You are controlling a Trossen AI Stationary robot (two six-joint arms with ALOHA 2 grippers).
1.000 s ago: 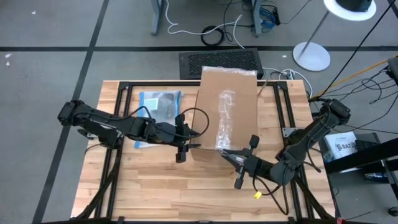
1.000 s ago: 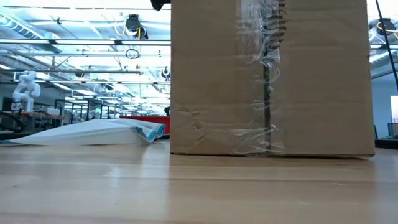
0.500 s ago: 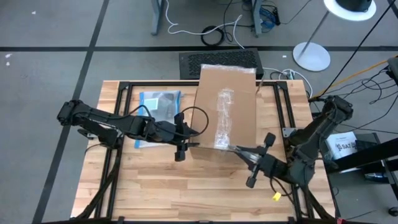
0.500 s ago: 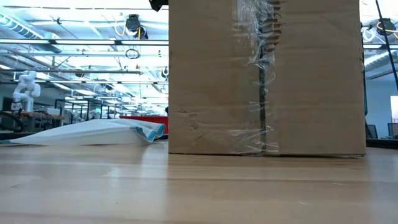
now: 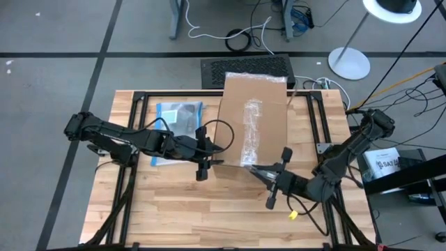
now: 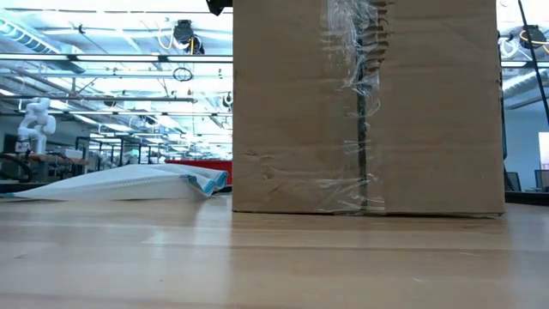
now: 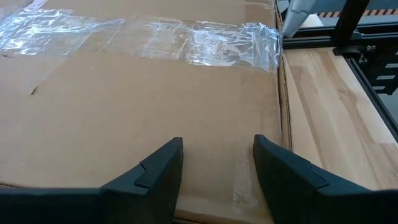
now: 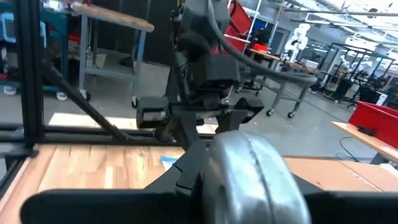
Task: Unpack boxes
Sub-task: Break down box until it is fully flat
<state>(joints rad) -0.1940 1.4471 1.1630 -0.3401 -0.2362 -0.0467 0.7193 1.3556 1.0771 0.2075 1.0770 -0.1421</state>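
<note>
We note one brown cardboard box (image 5: 254, 127) standing on the wooden bench (image 5: 181, 209), toward the far edge and a little right of centre; its top face carries a crinkled strip of clear tape (image 5: 251, 132) running along the seam. In the low view the box (image 6: 367, 107) fills the middle and right of the frame, sitting flat on the bench surface, with wrinkled tape down its front seam. To the box's left a clear pouch with blue edge (image 5: 175, 118) lies flat on the bench, near the box but apart from it. Behind the box, off the bench's far edge, sits a black grille-topped unit (image 5: 237, 70). The left gripper (image 5: 205, 167) is at the box's near-left corner; its wrist view shows both dark fingers (image 7: 155, 171) spread apart over the box top (image 7: 124, 99), with nothing between them. The right gripper (image 5: 261, 172) is just off the box's near edge, at the end of the tape strip, holding a slim grey tool (image 5: 259, 170); the fingers appear pinched on it, though the right wrist view shows only a rounded metal part close up.
</note>
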